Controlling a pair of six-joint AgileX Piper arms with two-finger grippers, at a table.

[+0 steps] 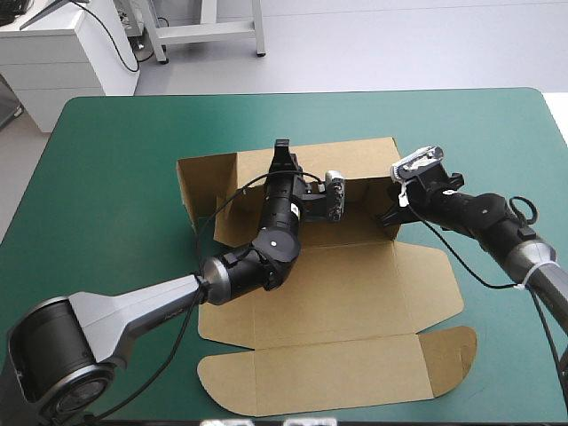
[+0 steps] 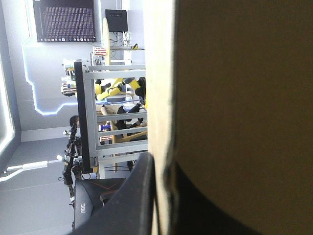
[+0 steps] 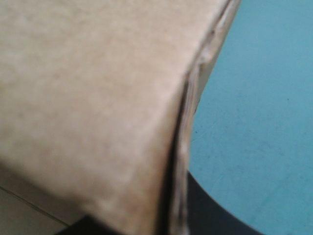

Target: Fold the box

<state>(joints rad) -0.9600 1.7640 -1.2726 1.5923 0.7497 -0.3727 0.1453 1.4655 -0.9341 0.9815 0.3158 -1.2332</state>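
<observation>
Brown box (image 1: 355, 293) of cut board, half built, lying about the middle of the teal-green cover (image 1: 98, 177). At its far end, walls stood up into an open tray. At its near end, the lid panel flat on the cover, with a long strip beyond it ending in rounded tabs and a flap spread to the right. Creases plain across the flat part.

Left gripper (image 1: 282, 153) above the box's far wall, clamped on its top edge; from the left wrist, that board edge pinched upright between the black fingers (image 2: 139, 196).

Right gripper (image 1: 390, 211) at the box's far right corner, nipped onto the right wall; from the right wrist, a doubled board edge close up, gripped, with cover just beside it.
</observation>
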